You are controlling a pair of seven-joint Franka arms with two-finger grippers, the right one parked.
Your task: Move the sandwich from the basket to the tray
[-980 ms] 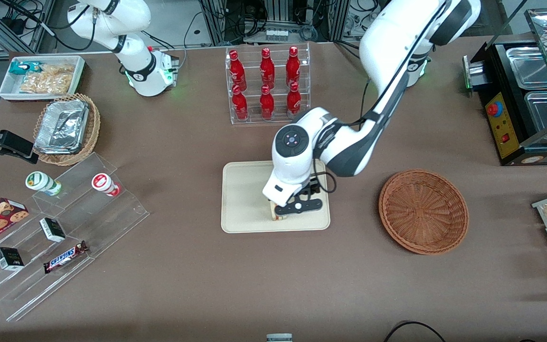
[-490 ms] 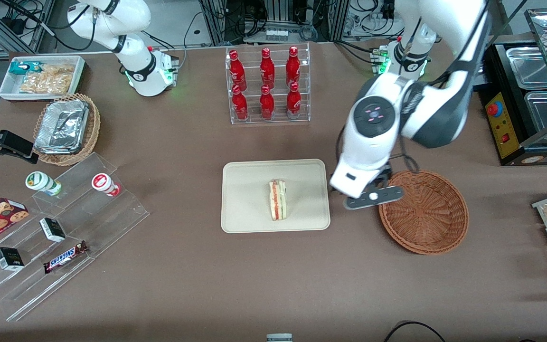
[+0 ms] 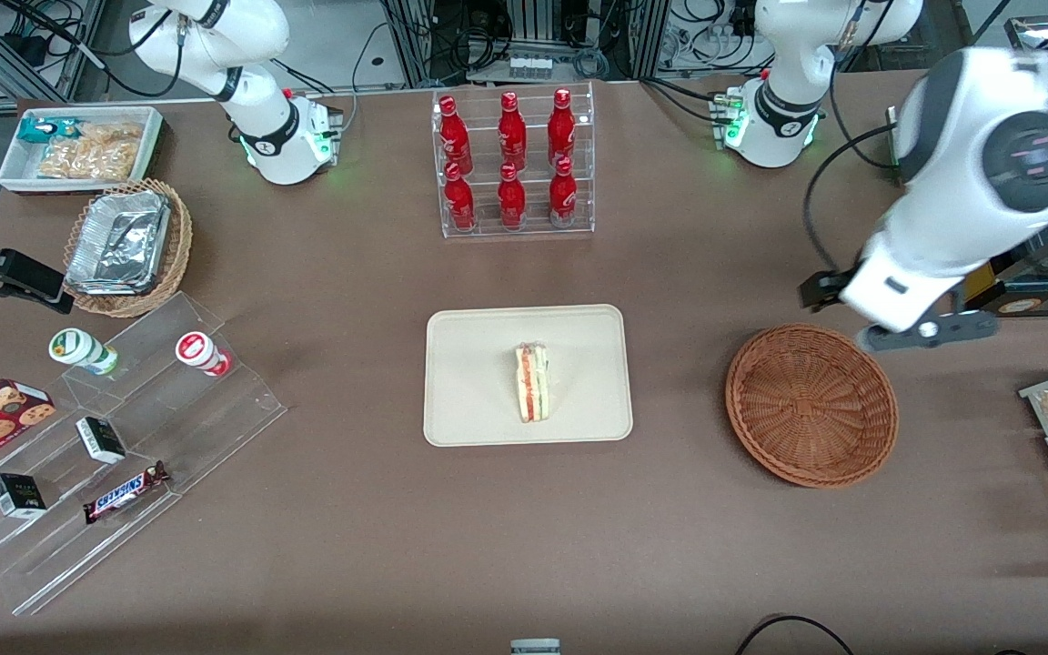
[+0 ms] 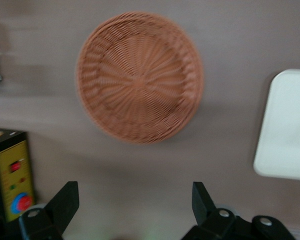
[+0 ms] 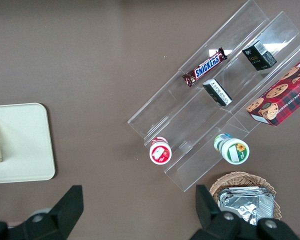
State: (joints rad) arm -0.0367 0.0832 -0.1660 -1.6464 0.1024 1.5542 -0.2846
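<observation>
The sandwich (image 3: 532, 382), a pale bread wedge with red and green filling stripes, lies on the cream tray (image 3: 469, 409), long axis running toward the front camera. The gripper (image 4: 135, 207), jaws spread and empty, hangs above the table just beside the wicker basket (image 3: 811, 405).

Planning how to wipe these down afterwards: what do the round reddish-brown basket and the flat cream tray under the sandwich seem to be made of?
The round reddish-brown basket looks like woven wicker: radial ribs and ringed strands show, matte. The flat cream rectangular tray seems moulded plastic or fibre, smooth and matte, with rounded corners; which one is unclear. The triangular sandwich lies on it. The gripper, jaws open, hangs above the table beside the basket.
</observation>
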